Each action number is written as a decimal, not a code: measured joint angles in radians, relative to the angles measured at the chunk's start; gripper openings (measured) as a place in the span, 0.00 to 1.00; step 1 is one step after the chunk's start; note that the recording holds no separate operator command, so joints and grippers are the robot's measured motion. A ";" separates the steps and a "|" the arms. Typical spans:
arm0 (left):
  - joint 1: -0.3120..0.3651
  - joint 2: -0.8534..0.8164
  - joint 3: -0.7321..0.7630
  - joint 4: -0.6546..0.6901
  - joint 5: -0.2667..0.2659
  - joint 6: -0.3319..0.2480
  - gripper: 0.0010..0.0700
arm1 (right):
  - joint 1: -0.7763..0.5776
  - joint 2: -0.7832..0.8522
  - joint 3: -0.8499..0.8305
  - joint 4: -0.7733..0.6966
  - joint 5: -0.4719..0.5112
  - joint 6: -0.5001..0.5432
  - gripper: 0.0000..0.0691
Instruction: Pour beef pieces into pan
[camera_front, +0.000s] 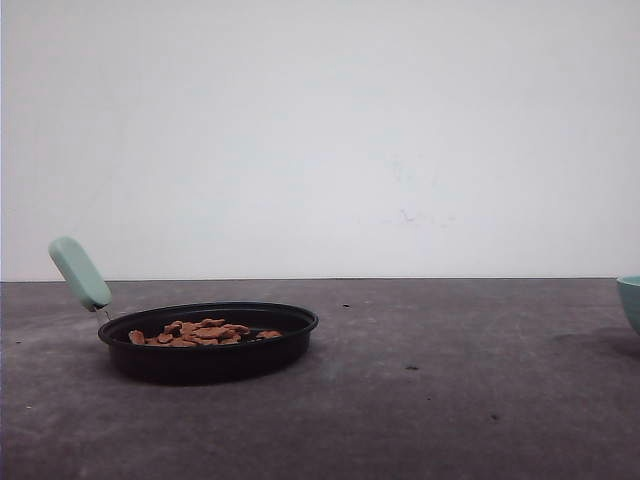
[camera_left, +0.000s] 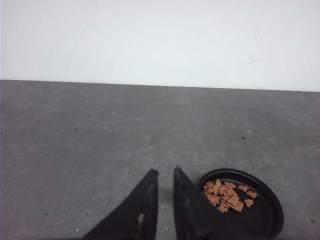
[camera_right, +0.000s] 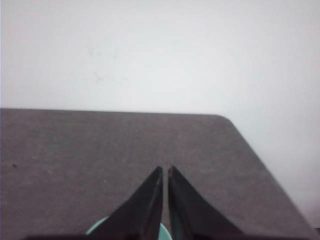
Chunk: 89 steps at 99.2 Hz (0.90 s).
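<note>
The black pan (camera_front: 290, 318) rests on the dark table at the left, its mint-green handle (camera_front: 80, 272) sticking up and to the left. Beef pieces (camera_front: 205, 332) lie in a low heap inside it. In the left wrist view the pan (camera_left: 265, 210) and its beef pieces (camera_left: 227, 195) sit just beside my left gripper (camera_left: 165, 171), whose jaws stand close together with only a narrow slit and nothing between them. My right gripper (camera_right: 165, 168) is shut and empty, hovering over the table.
A teal bowl (camera_front: 632, 300) stands at the table's right edge, and its rim (camera_right: 98, 228) peeks out under the right fingers. The table's rounded far corner (camera_right: 222, 119) lies ahead of the right gripper. A white wall runs behind the table.
</note>
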<state>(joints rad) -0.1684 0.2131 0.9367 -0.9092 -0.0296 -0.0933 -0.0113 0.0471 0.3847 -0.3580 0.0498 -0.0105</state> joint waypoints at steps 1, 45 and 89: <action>0.000 0.000 0.000 0.000 0.000 0.000 0.03 | 0.000 -0.003 -0.018 0.016 -0.003 0.000 0.02; 0.000 0.000 0.000 0.000 0.000 0.000 0.03 | 0.001 -0.043 -0.341 0.111 -0.091 0.037 0.02; 0.000 0.000 0.000 0.000 0.000 0.000 0.03 | 0.002 -0.043 -0.342 0.127 -0.103 0.037 0.02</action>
<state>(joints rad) -0.1684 0.2131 0.9367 -0.9089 -0.0296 -0.0933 -0.0093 0.0044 0.0429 -0.2306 -0.0528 0.0265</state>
